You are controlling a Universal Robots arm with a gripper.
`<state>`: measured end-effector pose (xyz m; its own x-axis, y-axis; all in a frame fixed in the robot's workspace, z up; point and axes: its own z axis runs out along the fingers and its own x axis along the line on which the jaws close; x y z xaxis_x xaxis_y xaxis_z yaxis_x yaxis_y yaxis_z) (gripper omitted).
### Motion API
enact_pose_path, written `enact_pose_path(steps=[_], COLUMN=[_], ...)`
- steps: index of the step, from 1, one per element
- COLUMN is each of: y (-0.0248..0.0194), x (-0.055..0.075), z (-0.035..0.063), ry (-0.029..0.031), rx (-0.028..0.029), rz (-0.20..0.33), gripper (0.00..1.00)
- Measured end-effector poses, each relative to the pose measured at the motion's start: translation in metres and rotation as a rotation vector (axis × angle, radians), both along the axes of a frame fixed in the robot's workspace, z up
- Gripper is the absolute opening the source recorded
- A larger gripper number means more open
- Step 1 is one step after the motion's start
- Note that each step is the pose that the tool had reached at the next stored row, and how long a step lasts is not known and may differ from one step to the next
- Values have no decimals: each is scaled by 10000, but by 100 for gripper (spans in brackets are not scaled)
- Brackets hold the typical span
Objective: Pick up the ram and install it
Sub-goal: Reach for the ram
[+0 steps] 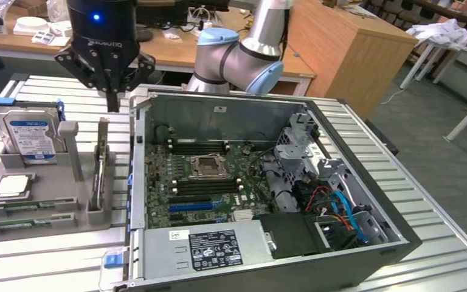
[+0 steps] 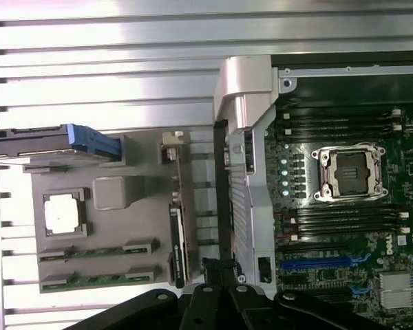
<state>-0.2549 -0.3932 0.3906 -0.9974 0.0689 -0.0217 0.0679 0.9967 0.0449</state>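
Hovers with gripper closed on nothing — near the upright expansion card in the grey tray, beside the computer case.

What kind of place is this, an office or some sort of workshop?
Probably a robotics lab or workshop: a robot arm hangs over a ribbed metal table holding an opened computer case and a tray of parts, with cluttered wooden desks behind.

Open computer case sits on slatted table; at the exterior view's left, upright hard drive, flat processor chip.
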Motion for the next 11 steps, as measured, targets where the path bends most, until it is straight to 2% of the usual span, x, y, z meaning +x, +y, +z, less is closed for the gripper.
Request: enact_pose_path(steps=[11], y=[3], x=[-194], z=[-6], ry=[8], rx=[1], rz=[10], gripper=[11])
